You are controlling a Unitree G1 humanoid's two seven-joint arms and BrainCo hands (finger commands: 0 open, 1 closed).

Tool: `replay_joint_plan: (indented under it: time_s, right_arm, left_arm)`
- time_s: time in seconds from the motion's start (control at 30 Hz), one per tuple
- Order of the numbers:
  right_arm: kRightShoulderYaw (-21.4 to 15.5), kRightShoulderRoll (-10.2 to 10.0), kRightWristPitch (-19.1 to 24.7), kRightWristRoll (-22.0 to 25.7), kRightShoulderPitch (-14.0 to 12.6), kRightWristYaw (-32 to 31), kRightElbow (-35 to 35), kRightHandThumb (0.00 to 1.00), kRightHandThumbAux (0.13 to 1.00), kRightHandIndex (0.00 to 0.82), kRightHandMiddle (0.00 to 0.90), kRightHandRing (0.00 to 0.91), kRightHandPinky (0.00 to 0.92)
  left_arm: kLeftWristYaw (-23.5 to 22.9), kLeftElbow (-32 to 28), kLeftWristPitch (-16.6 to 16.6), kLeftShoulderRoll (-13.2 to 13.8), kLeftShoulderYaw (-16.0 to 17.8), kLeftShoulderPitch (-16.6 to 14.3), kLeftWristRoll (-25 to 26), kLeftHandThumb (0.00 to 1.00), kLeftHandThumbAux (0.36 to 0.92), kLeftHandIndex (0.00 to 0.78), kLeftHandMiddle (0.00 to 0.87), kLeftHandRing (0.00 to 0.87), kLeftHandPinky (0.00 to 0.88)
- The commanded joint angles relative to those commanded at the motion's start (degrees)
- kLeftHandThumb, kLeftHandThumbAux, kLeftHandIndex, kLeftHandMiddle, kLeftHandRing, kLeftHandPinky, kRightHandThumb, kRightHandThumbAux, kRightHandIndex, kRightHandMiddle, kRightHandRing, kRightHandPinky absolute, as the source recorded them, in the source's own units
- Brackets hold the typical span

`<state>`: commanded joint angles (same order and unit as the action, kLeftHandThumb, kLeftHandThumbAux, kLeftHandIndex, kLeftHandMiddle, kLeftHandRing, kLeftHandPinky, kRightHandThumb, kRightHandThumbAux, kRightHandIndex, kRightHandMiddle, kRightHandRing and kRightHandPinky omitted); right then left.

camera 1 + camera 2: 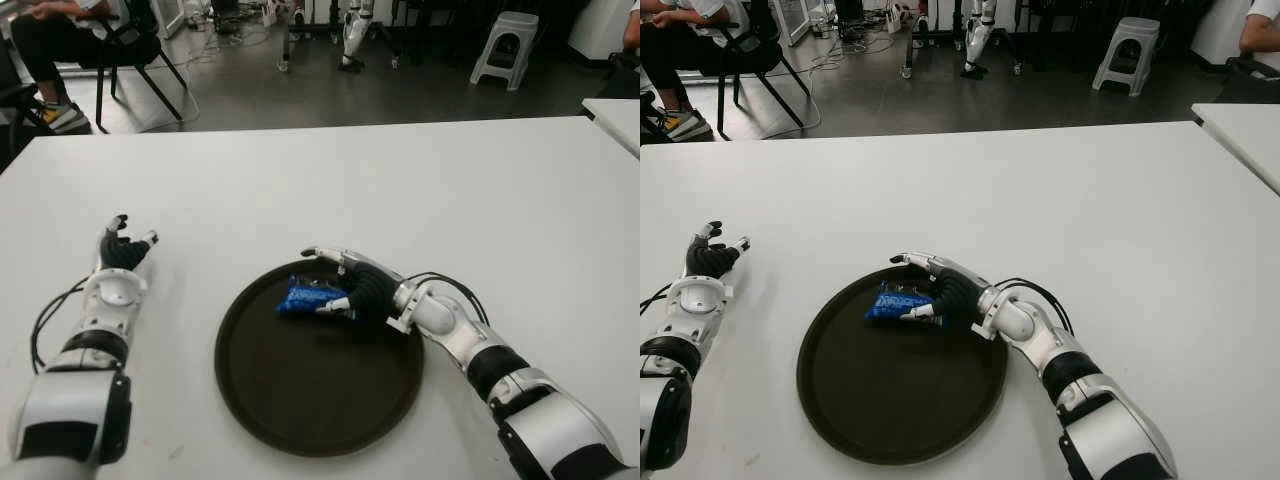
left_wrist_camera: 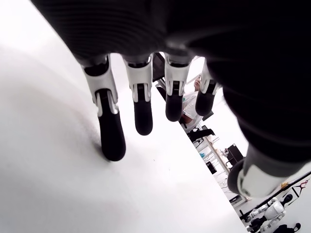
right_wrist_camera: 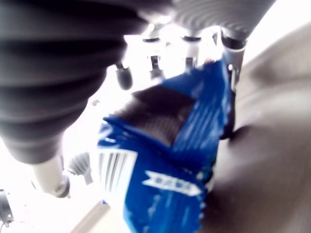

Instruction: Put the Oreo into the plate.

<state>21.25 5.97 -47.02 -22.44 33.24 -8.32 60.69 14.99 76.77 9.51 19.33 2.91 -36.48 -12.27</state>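
White table carried a round dark plate in front of the robot. The Oreo, a blue packet with white print, sat over the plate's inner area at about 12 o'clock from the plate's centre, close to the far rim.

The right hand reached in from 4 o'clock, forearm crossing the plate's rim at roughly 2 o'clock. Its fingers extended past the far side of the packet and the thumb was at the near side, so the packet lay between them. In the right wrist view the Oreo filled the space under the palm, with fingertips beyond its far edge; the hand was open around the packet. Whether the packet's underside touched the plate or hung just above it could not be told.

The left hand showed on the table at 9 o'clock from the plate, well apart from it. In the left wrist view its fingers hung extended and slightly spread, holding nothing.

Beyond the table's far edge: grey floor, a white stool at about 1 o'clock, a chair at 11 o'clock with a seated person partly in view. A second white table showed at the right edge.
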Motion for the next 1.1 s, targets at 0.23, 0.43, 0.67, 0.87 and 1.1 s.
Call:
replay_joint_plan:
  time_s: [0.23,0.43,0.67,0.87,1.1]
  right_arm:
    - [0.26,0.1,0.28,-0.35,0.35,0.27,0.33,0.165,0.608,0.011,0.105,0.093,0.078]
    - [0.16,0.01,0.47,0.05,0.64,-0.42,0.74,0.172,0.595,0.008,0.099,0.092,0.079]
    - [0.0,-0.21,0.06,0.36,0.92,-0.5,1.33,0.179,0.57,0.007,0.107,0.097,0.081]
    - [-0.02,-0.3,-0.39,0.28,1.13,-0.19,2.13,0.179,0.568,0.009,0.109,0.103,0.091]
    - [0.42,0.44,-4.58,-0.89,-0.04,2.0,-0.48,0.154,0.544,0.0,0.059,0.065,0.065]
  left_arm:
    - [0.27,0.0,0.07,0.04,-0.26,0.04,-0.25,0.355,0.625,0.0,0.126,0.142,0.128]
    - [0.08,0.0,0.0,-0.04,-0.1,-0.02,-0.05,0.357,0.63,0.002,0.116,0.131,0.121]
    - [-0.02,0.04,-0.19,-0.01,-0.11,-0.06,-0.06,0.366,0.635,0.0,0.113,0.126,0.105]
    - [-0.26,0.06,-0.41,-0.05,0.16,-0.13,0.22,0.401,0.628,0.0,0.117,0.129,0.114]
    - [-0.44,0.1,-0.51,0.04,0.38,-0.15,0.38,0.413,0.618,0.004,0.123,0.143,0.142]
